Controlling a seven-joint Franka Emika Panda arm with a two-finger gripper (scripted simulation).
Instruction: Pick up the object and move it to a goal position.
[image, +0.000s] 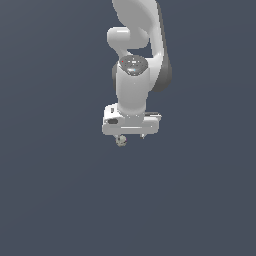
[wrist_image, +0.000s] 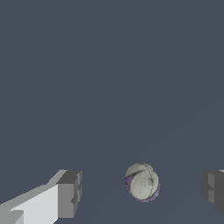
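The object (wrist_image: 142, 182) is a small roundish grey-beige stone-like lump with a purple mark. In the wrist view it lies between the two dark fingertips (wrist_image: 70, 192) of my gripper (wrist_image: 141, 191), touching neither. The jaws stand wide apart, so the gripper is open and empty. In the exterior view the gripper (image: 131, 137) points straight down from the white arm (image: 133, 90). The object (image: 120, 141) shows just below the finger on the exterior view's left, in full view.
A plain dark grey-blue floor (image: 60, 190) fills both views. No other objects, edges or goal marker show.
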